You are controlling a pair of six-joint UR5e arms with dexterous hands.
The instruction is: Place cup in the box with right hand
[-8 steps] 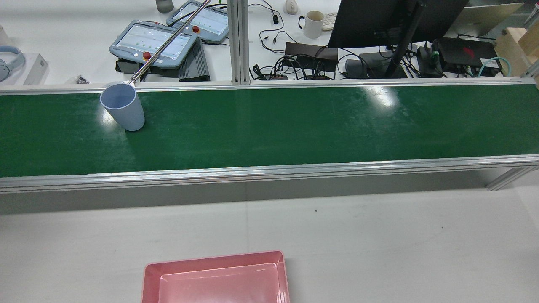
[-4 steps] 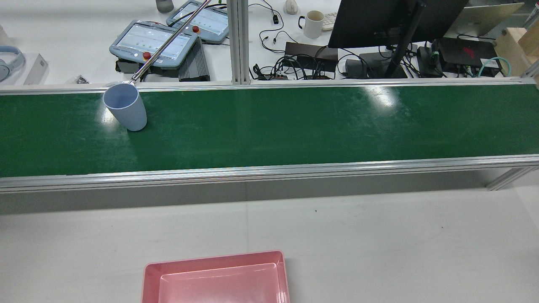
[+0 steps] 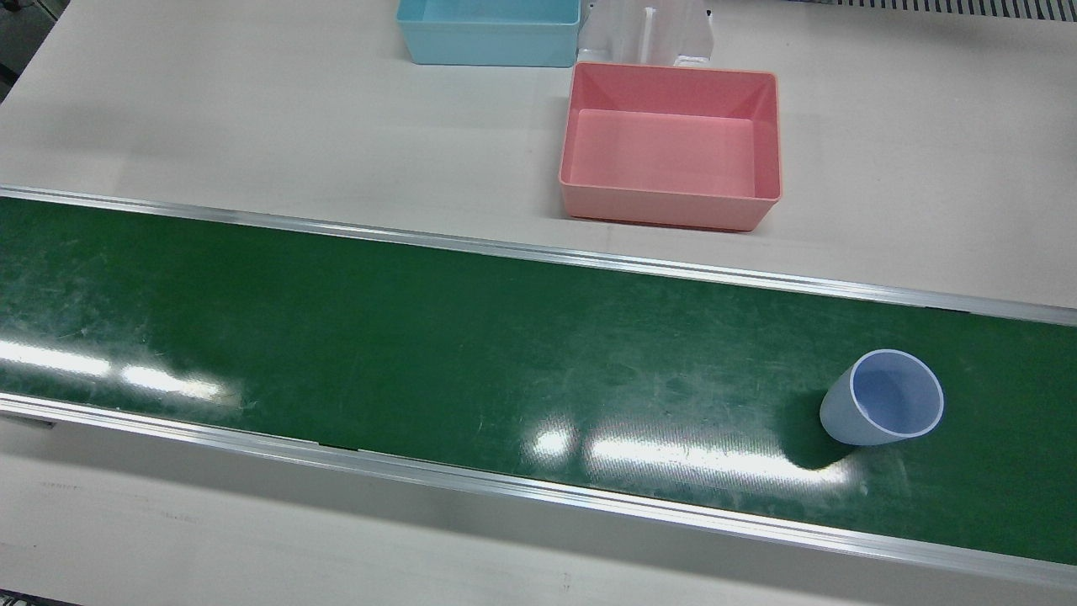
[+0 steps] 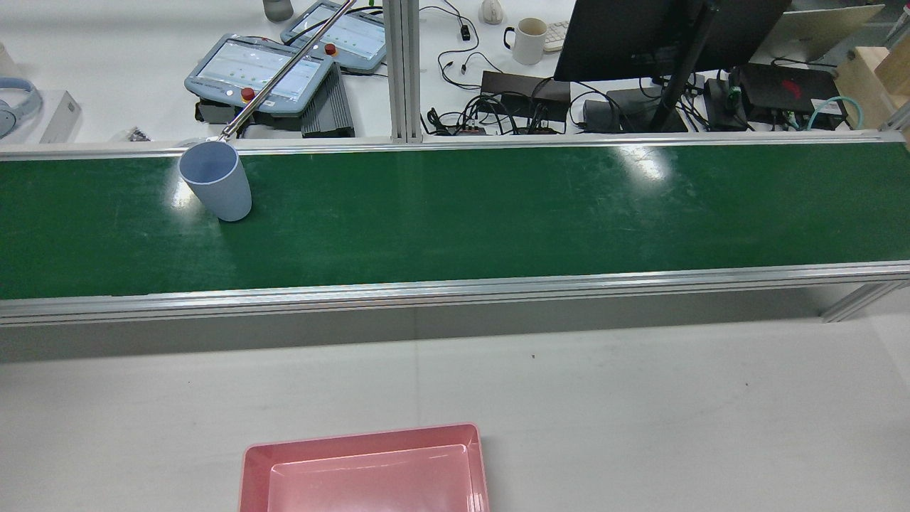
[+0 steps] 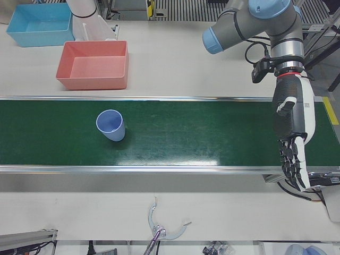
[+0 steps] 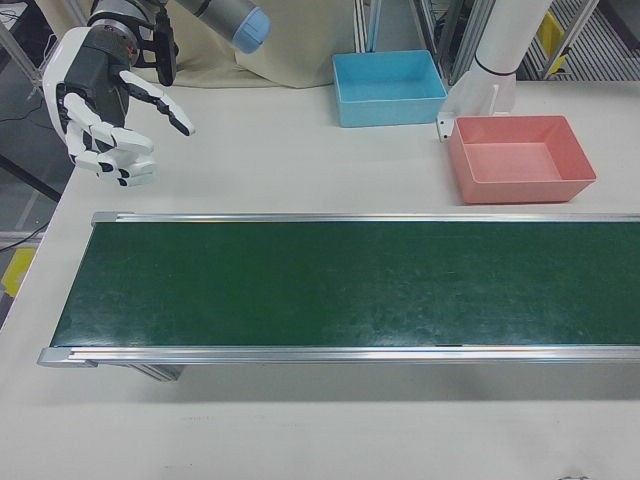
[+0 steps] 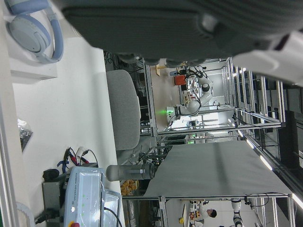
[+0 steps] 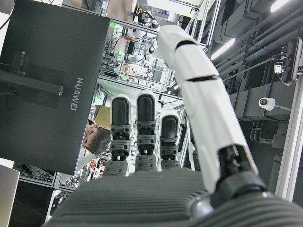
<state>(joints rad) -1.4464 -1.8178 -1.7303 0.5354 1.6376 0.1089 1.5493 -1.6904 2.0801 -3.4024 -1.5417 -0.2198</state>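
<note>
On the green belt point(image 3: 421, 337), well away from the pink box point(image 3: 669, 143), the blue cup point(image 3: 883, 400) stands upright and untouched while the right hand point(image 6: 105, 110) hovers spread and empty beyond the belt's other end, so the reach has not yet begun.

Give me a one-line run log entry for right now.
cup: upright on green belt, left-arm end | pink box: empty | right hand: open, off belt end | left hand: open, holds nothing
</note>
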